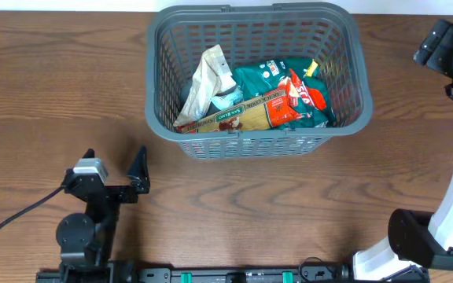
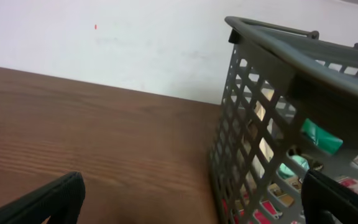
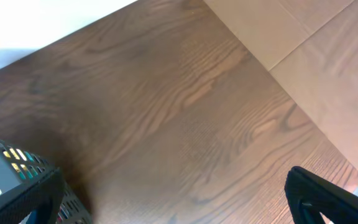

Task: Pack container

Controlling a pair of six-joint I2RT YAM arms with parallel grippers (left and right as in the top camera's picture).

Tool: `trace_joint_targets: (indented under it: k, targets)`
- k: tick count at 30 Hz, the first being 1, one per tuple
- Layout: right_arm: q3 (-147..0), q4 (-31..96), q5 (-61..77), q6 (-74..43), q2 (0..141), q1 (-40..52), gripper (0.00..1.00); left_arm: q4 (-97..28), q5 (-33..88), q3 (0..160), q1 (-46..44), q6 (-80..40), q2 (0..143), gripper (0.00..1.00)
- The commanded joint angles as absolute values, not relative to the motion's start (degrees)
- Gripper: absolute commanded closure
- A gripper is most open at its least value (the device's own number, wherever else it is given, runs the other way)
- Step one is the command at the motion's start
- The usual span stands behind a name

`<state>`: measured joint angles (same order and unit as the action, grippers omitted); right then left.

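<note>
The container is a dark grey slotted basket at the back centre of the wooden table. Inside it lie a crumpled white packet, green packets, a red packet and a long pasta pack. My left gripper stands open with nothing between its fingers, in front of the container's left corner. In the left wrist view that corner rises at the right, between the two fingers of the left gripper. My right gripper hangs open and empty to the right of the container, whose corner shows at the lower left.
A white wall runs behind the table. The table's right edge meets a pale floor. The right arm's base stands at the front right, the left arm's base with its cable at the front left.
</note>
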<state>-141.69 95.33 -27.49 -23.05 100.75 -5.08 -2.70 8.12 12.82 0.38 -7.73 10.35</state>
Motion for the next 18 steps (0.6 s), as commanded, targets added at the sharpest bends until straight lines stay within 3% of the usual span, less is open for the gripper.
trace_joint_targets:
  k: [1, 18]
  targets:
    - [-142.19, 95.44, -28.05, -23.75, 100.40, -5.28, 0.01, -2.46, 7.44, 11.03, 0.73, -8.29, 8.25, 0.01]
    - [-142.19, 95.42, -28.05, -23.75, 100.40, -5.28, 0.01, -2.48, 7.44, 4.75, 0.73, -8.29, 2.72, 0.01]
